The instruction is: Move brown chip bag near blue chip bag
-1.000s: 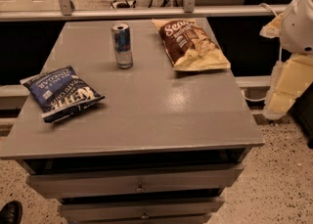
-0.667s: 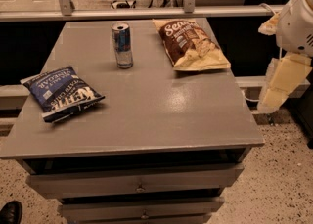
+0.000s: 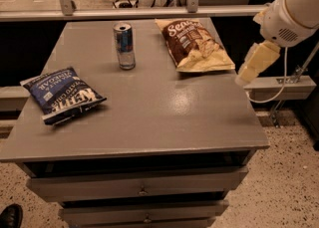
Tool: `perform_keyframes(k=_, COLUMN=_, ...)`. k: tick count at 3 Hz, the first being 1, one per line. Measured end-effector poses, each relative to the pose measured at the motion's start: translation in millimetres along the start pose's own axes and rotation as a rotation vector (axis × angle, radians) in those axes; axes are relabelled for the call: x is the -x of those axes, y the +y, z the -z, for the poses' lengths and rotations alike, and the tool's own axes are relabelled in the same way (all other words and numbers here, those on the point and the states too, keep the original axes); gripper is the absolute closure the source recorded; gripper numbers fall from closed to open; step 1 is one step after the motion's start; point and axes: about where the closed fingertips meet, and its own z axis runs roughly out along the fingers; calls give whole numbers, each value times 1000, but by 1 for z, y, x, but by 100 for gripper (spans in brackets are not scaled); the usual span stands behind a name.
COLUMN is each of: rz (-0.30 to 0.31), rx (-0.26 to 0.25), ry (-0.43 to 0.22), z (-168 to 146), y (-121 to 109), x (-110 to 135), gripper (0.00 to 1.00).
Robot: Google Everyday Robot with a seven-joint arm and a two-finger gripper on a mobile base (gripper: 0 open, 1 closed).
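The brown chip bag [image 3: 193, 43], dark brown with tan-yellow edges and white script, lies flat at the table's far right. The blue chip bag [image 3: 62, 94], navy with white block letters, lies flat near the table's left edge. My gripper [image 3: 255, 64] is a cream-coloured part that hangs from the white arm [image 3: 291, 10] just off the table's right edge. It is a little right of the brown bag, above table height, and holds nothing that I can see.
A silver and blue drink can [image 3: 124, 45] stands upright at the back, between the two bags. The grey table [image 3: 164, 117] has drawers below. A rail and glass partition [image 3: 149, 12] run behind it. A shoe [image 3: 10, 216] shows at bottom left.
The arm and gripper have moved left and down, closer to the table's right edge and the brown bag. The bags and the can have not moved.
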Motion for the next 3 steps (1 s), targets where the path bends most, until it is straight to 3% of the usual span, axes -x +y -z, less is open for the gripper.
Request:
perform_keyframes(k=1, rz=-94, rx=-19, ry=-103, z=-40, y=-41, x=19, gripper=0)
perform_keyframes(k=3, rz=-282, rx=32, ry=-290, z=-117, y=-84, x=63, gripper=0)
